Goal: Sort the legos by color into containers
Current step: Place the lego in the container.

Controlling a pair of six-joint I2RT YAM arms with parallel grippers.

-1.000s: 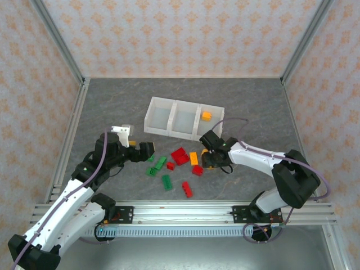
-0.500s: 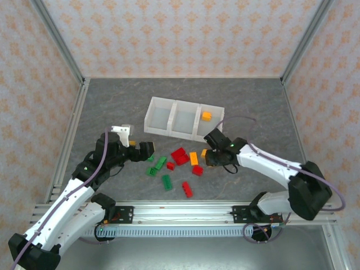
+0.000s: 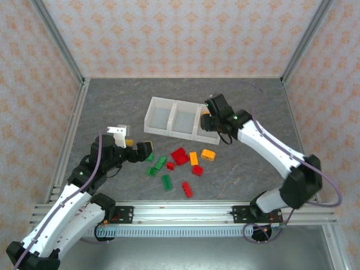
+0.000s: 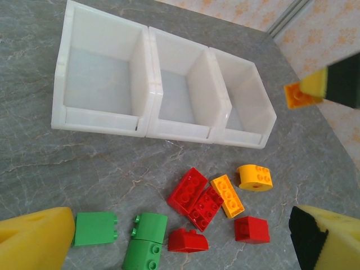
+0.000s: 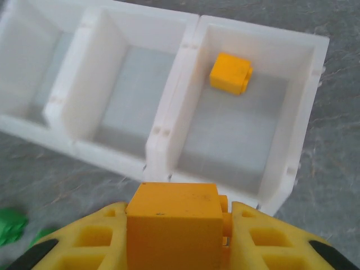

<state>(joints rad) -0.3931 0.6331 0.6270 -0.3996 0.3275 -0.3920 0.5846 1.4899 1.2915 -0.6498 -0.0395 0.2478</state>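
An orange brick (image 5: 171, 222) is pinched in the right gripper (image 3: 210, 118), its arm stretched forward over the near edge of the bins' (image 5: 169, 107) right-end compartment. The left gripper (image 3: 143, 151), jaws wide apart, hovers high in front of the bins, beside the loose bricks (image 4: 197, 197).

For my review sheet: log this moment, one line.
right gripper: shut on orange brick, at right bin | left gripper: open, beside loose bricks | in bin: second orange piece

Top view looks down; both near wrist views share the containers (image 3: 173, 119).
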